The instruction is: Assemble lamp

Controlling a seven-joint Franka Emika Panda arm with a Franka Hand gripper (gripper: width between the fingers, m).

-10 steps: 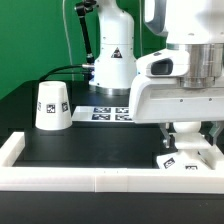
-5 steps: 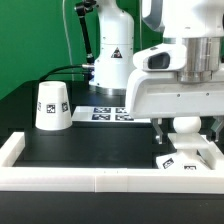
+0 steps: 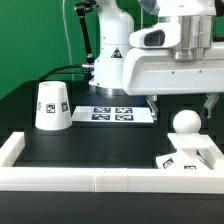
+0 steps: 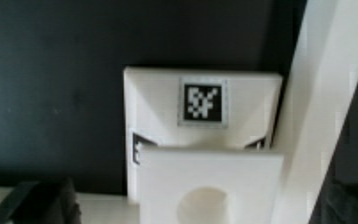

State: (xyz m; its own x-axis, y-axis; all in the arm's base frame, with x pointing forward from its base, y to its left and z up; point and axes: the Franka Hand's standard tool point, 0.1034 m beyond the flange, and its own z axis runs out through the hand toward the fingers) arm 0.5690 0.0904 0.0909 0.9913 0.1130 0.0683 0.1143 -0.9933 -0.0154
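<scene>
The white bulb (image 3: 185,122) stands upright, ball head up, on the flat square base (image 3: 186,156) at the exterior view's right, against the front wall. My gripper (image 3: 181,104) hangs just above the ball, open and empty, one dark finger on each side. In the wrist view the base (image 4: 201,104) shows its tag. The blurred bulb (image 4: 208,190) lies close below the camera, between the dark fingertips (image 4: 44,200) of my gripper (image 4: 202,208). The tapered shade (image 3: 52,105) stands mouth down at the exterior view's left, apart from the rest.
The marker board (image 3: 118,114) lies flat behind the black mat's middle. A raised white wall (image 3: 100,177) runs along the front and sides, and shows in the wrist view (image 4: 322,90) beside the base. The arm's white pedestal (image 3: 112,62) stands at the back.
My gripper has risen off the bulb with its fingers apart. The bulb stays standing on the base. The shade has not moved.
</scene>
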